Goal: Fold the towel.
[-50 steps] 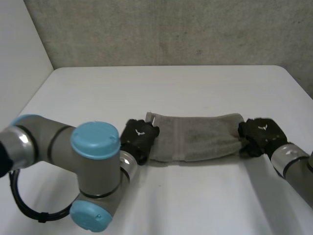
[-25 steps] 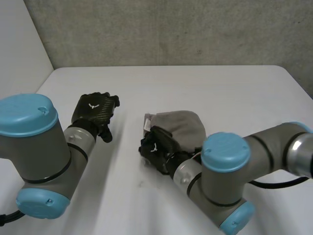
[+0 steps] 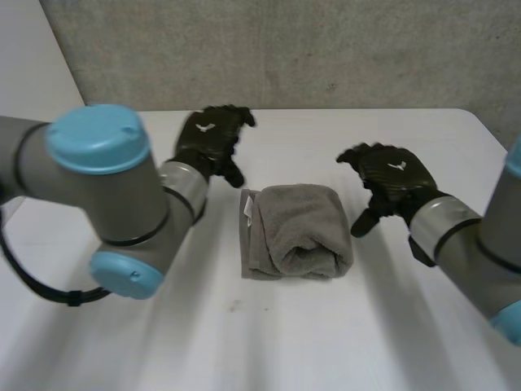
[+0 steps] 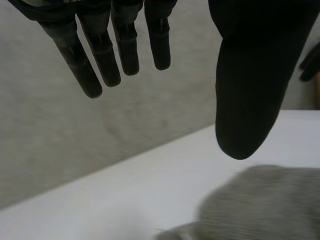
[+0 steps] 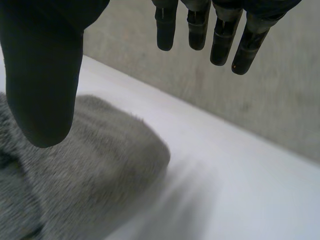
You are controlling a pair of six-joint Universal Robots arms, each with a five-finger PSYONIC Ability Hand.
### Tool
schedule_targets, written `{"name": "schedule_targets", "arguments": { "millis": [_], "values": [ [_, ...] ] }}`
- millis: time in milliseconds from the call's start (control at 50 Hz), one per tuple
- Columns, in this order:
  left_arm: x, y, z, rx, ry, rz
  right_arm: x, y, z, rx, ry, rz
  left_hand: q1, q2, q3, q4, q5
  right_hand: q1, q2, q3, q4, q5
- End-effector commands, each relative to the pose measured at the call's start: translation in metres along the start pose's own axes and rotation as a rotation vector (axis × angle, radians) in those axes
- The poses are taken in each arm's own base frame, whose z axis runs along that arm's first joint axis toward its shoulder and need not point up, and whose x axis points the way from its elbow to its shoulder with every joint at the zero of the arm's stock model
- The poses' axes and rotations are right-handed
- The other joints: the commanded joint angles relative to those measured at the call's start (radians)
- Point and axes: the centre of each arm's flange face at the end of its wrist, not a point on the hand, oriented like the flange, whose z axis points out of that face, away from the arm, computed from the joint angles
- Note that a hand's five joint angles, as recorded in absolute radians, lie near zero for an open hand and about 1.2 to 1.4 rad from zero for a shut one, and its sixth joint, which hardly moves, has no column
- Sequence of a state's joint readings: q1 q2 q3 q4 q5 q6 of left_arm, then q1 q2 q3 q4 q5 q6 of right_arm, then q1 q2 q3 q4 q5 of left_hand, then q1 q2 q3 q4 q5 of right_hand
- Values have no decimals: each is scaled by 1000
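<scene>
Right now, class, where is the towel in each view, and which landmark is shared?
Head view: towel, folded, between left hand and right hand.
Left wrist view: towel past left hand's thumb.
Right wrist view: towel under right hand's thumb.
Shared landmark: table edge against grey wall.

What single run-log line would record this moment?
towel: folded, on table | left hand: open, off towel | right hand: open, off towel
</scene>
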State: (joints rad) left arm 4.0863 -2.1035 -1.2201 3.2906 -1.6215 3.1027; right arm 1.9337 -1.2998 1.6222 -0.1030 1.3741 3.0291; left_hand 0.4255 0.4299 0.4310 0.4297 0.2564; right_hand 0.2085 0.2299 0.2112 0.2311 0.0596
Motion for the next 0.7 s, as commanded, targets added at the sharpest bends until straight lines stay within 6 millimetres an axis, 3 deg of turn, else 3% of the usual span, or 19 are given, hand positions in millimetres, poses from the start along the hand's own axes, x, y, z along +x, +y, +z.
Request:
{"name": "schedule_targets", "arguments": {
  "millis": [20,220,380,420,520,700],
  "values": [
    [49,44,8,-225,163,-60,36,13,-1,-110,-5,177,67,63,61,63,62,-34,-55,-37,-57,-60],
    [57,78,25,-275,166,-55,53,22,11,-128,-13,204,73,68,67,69,67,-34,-55,-37,-57,-60],
    [43,94,23,-325,64,1,51,35,35,-154,-44,199,73,68,67,69,67,-34,-55,-37,-57,-60],
    [37,98,21,-350,35,31,45,37,40,-158,-62,194,67,62,61,63,61,-34,-55,-37,-57,-60],
    [12,102,12,-412,-38,132,10,45,56,-171,-170,172,49,45,44,45,44,-34,-55,-37,-57,-60],
    [7,112,0,-464,-30,182,-16,58,67,-201,-227,157,38,33,32,33,32,-34,-55,-37,-57,-60]
  ]
}}
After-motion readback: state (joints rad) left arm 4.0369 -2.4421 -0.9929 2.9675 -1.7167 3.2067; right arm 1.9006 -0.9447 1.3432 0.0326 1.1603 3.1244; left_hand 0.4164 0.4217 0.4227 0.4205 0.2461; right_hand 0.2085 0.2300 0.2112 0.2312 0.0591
